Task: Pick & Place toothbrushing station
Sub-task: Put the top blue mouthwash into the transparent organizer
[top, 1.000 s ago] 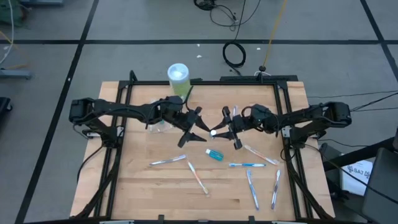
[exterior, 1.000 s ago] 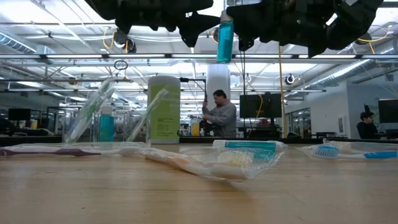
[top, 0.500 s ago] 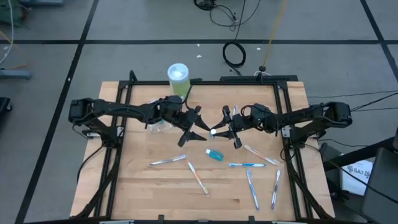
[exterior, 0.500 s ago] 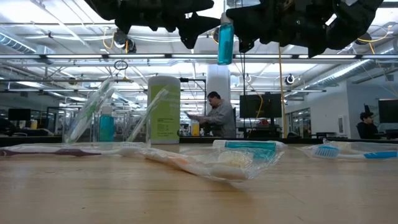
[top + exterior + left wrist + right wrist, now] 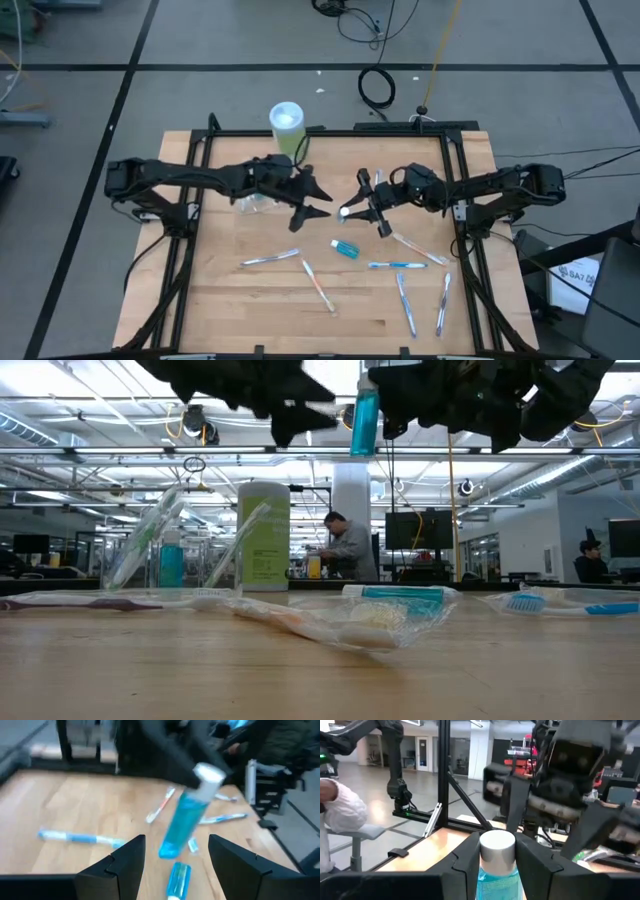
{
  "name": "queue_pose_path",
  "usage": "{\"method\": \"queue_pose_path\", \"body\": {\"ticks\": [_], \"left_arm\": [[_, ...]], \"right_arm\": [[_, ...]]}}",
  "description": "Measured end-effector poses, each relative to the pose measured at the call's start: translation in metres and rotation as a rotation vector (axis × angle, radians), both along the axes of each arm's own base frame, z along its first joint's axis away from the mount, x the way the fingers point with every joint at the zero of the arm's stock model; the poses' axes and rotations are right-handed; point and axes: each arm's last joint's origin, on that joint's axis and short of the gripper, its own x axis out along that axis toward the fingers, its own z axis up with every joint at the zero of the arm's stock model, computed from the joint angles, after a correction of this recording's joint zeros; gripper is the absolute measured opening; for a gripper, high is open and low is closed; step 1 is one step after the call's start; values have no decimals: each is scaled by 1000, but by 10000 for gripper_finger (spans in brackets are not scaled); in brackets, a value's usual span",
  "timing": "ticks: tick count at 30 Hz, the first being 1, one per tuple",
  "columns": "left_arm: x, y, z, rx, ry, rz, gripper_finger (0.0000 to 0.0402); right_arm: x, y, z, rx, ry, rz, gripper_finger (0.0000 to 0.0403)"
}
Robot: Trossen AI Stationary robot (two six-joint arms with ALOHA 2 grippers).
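Note:
My right gripper (image 5: 352,210) is shut on a blue tube (image 5: 362,420) with a white cap (image 5: 343,211), held high above the middle of the table. My left gripper (image 5: 318,201) faces it from the table's left, open. In the left wrist view its fingers (image 5: 127,862) stand on either side of the tube (image 5: 182,822) without touching it. A second blue tube (image 5: 345,248) lies flat on the wood. Several toothbrushes (image 5: 397,265) lie scattered toward the near edge. The clear cup (image 5: 255,203) stands under my left arm with toothbrushes leaning in it. My right gripper pinches the tube by its white cap (image 5: 496,870) between its two fingers (image 5: 535,862). The fingers come in about level from the table's right. The tube hangs cap up, slightly tilted, its crimped lower end (image 5: 167,851) clear of the table.
A tall green container with a white lid (image 5: 287,125) stands at the far edge behind the cup. A black frame (image 5: 460,200) borders the table on the left, right and far sides. People move in the room beyond the table (image 5: 345,550).
My left gripper has rolled and tipped its fingers downward, and in the low view its fingertips have drawn a little away from the tube. My right gripper and the tube have kept still.

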Motion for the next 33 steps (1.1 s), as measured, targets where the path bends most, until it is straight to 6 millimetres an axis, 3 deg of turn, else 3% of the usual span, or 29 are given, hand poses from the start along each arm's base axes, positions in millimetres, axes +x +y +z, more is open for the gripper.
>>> {"method": "queue_pose_path", "body": {"ticks": [9,22,33], "left_arm": [[13,-2,-8,-55,-54,-80,225],[15,-8,-1,-52,-125,-109,225],[14,-14,-2,-76,-119,-234,225]], "right_arm": [[1,0,2,7,2,1,102],[3,5,8,-16,-86,-33,102],[37,12,8,-38,-82,2,102]]}}
